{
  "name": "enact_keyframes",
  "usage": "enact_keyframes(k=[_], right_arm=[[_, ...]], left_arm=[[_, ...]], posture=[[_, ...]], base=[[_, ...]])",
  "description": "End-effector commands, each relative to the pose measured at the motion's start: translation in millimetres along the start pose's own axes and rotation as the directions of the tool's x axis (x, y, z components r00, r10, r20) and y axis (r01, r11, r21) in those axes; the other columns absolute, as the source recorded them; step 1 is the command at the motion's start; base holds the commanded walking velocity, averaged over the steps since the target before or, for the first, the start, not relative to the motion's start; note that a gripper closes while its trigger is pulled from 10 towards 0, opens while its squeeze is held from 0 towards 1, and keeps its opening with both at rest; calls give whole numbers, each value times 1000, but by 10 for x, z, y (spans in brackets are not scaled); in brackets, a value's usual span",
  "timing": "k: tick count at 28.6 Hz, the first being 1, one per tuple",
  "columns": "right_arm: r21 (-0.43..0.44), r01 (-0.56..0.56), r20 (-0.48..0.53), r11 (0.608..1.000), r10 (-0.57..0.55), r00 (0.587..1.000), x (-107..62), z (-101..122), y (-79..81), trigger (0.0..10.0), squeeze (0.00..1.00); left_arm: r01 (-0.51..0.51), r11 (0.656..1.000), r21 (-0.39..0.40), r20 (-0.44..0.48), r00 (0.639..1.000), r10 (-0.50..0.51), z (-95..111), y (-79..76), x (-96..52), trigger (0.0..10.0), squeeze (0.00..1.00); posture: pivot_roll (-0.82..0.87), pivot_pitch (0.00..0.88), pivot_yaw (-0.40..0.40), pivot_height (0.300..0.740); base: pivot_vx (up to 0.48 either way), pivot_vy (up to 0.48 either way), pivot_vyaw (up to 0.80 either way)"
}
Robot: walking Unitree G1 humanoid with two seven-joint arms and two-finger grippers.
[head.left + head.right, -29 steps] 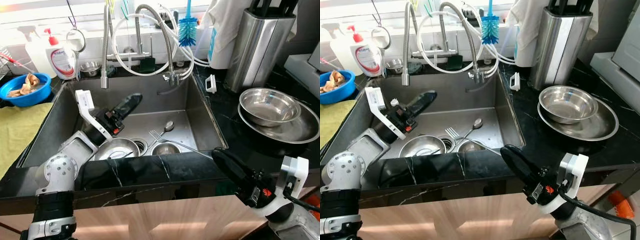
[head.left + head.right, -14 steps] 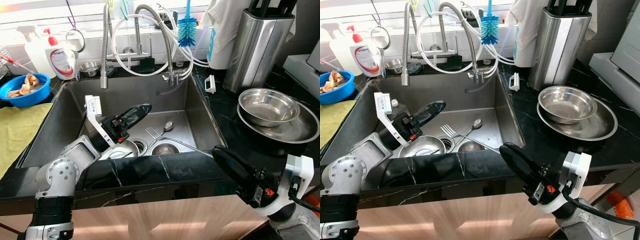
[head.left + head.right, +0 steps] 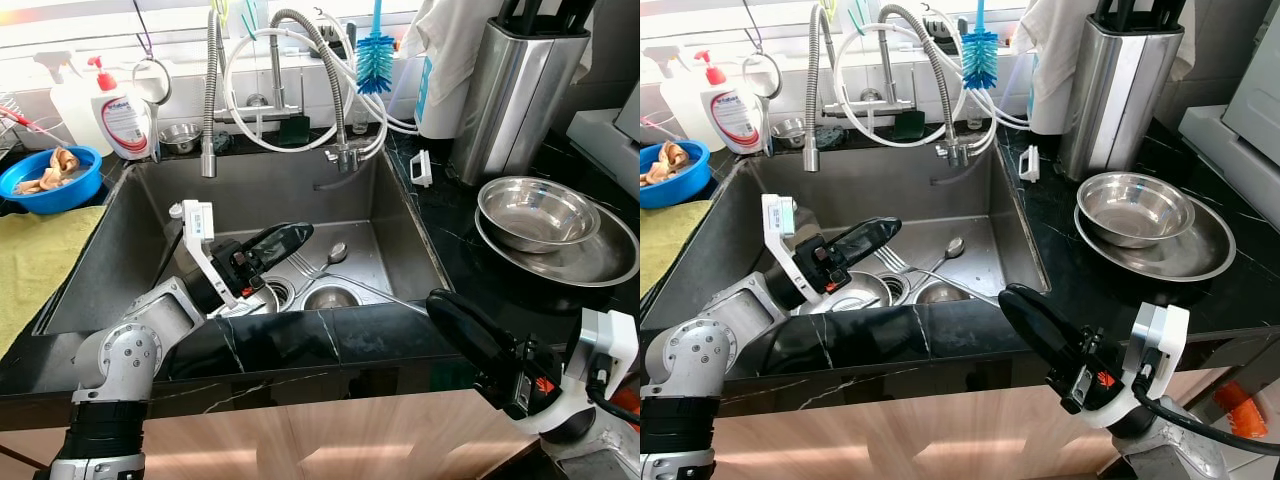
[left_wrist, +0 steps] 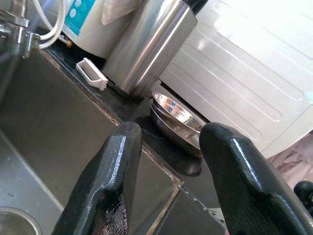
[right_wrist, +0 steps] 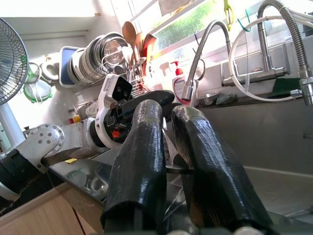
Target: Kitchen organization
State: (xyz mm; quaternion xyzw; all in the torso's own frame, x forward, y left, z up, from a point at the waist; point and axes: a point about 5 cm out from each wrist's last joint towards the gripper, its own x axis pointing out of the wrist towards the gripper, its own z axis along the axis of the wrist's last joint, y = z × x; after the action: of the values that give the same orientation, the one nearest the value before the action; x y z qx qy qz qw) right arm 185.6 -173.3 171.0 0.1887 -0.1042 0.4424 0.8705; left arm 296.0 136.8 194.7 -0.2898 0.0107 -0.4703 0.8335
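My left gripper (image 3: 287, 238) reaches into the steel sink (image 3: 395, 215), its fingers open with nothing between them; its tips hover just left of a fork (image 3: 318, 272) held by my right gripper and a spoon (image 3: 336, 252) on the sink floor. A small steel bowl (image 3: 332, 297) sits by the drain, and another steel dish (image 3: 855, 292) lies under the left wrist. In the left wrist view the fingers (image 4: 105, 181) stand well apart. My right gripper (image 3: 452, 312) hangs shut on the fork's handle at the counter's front edge, clear of the sink.
Two stacked steel bowls (image 3: 540, 212) rest on the black counter at the right, beside a steel knife holder (image 3: 520, 90). Faucet hoses (image 3: 300, 90) and a blue brush (image 3: 376, 55) hang behind the sink. A soap bottle (image 3: 122, 115), blue bowl (image 3: 50, 180) and yellow cloth (image 3: 30, 260) are at the left.
My left gripper has swung rightward and lower across the sink, toward the fork and spoon. The right gripper has barely moved.
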Motion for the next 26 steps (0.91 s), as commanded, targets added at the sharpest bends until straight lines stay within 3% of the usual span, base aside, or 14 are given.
enact_keyframes(k=[1,9,16,26], right_arm=[[-18,-38,23,999,38,999,20,74,57,10000,0],[-12,-57,56,998,57,997,24,138,69,10000,0],[-34,10,33,999,-9,999,-5,116,-19,10000,0],[-39,15,24,999,-14,1000,-7,111,-25,10000,0]], left_arm=[[9,1000,23,-7,1000,-9,18,-28,-15,10000,0],[11,999,32,3,1000,-11,28,-43,-27,10000,0],[-174,982,69,122,979,164,167,154,17,10000,0],[-152,987,51,115,983,145,160,131,1,10000,0]], posture=[[-75,0,39,740],[-73,0,33,740],[-74,0,30,740],[-72,0,29,740]], base=[[0,0,0],[0,0,0],[0,0,0],[0,0,0]])
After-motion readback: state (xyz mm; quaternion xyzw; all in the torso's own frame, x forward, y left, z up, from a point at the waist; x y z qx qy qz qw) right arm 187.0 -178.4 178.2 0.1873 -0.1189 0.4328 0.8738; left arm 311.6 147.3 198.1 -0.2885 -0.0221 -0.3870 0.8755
